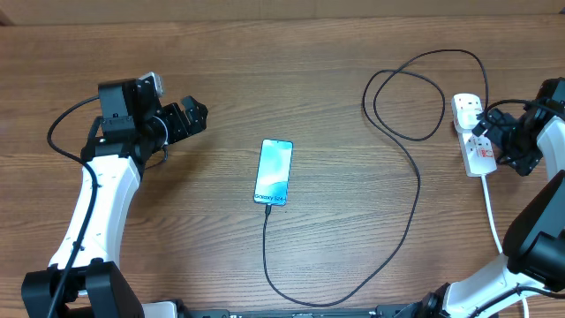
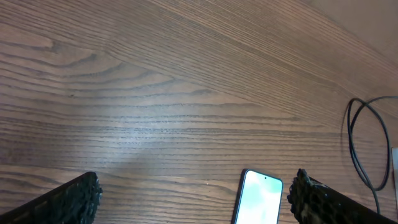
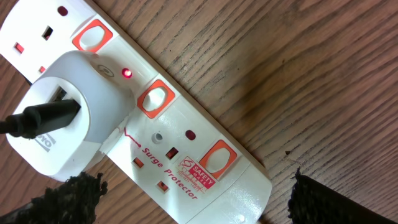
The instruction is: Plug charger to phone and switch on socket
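Note:
The phone (image 1: 274,172) lies face up mid-table with its light blue screen lit; its top end also shows in the left wrist view (image 2: 258,199). The charger's thin black cable (image 1: 413,190) runs from the phone's near edge, where its tip touches, round to a white adapter (image 3: 68,118) seated in the socket (image 1: 478,148). A small red light (image 3: 127,74) glows on the socket (image 3: 186,149). My left gripper (image 1: 192,119) hovers open to the left of the phone, empty. My right gripper (image 3: 193,190) is open above the socket's cord end, its fingers (image 3: 68,199) on either side, holding nothing.
The cable makes a large loop (image 1: 410,93) at the back right, left of the socket. The socket's white cord (image 1: 492,212) trails toward the near right corner. A stretch of cable (image 2: 360,143) shows at the right edge of the left wrist view.

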### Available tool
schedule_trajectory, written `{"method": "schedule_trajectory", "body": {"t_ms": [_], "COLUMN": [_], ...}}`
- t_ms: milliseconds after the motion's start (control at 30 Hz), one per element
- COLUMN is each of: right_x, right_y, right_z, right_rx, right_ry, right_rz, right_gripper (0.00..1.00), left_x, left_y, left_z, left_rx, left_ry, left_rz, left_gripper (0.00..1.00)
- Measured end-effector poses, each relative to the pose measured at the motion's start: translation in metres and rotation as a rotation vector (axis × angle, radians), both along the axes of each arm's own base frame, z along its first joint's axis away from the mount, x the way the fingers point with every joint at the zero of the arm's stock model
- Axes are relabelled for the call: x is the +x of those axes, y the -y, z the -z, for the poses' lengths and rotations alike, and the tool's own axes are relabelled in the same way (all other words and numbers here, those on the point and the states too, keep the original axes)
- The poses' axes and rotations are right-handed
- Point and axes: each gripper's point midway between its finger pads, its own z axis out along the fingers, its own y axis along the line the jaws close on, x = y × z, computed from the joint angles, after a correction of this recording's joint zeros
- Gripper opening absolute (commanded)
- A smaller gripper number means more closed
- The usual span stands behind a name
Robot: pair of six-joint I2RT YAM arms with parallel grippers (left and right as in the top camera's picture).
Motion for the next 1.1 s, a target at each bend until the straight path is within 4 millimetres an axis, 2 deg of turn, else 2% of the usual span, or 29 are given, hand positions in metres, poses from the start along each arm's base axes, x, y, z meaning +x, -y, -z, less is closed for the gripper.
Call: {"method": "schedule_trajectory", "body": {"t_ms": [867, 1100], "right_x": [-0.0001, 0.0001], "right_y": [0.0003, 0.0000], "right_z": [0.0000, 0.0000], "right_rx": [-0.001, 0.000], "right_ry": [0.000, 0.000], "right_rz": [0.001, 0.000], "right_gripper": [1.00, 1.00], "left_x": [0.0000, -0.0008], "left_y": [0.0000, 0.0001], "left_z": [-0.0001, -0.0080], "left_rx": [0.000, 0.002], "left_ry": [0.000, 0.021], "left_rz": [0.000, 0.000], "left_gripper": [1.00, 1.00]}}
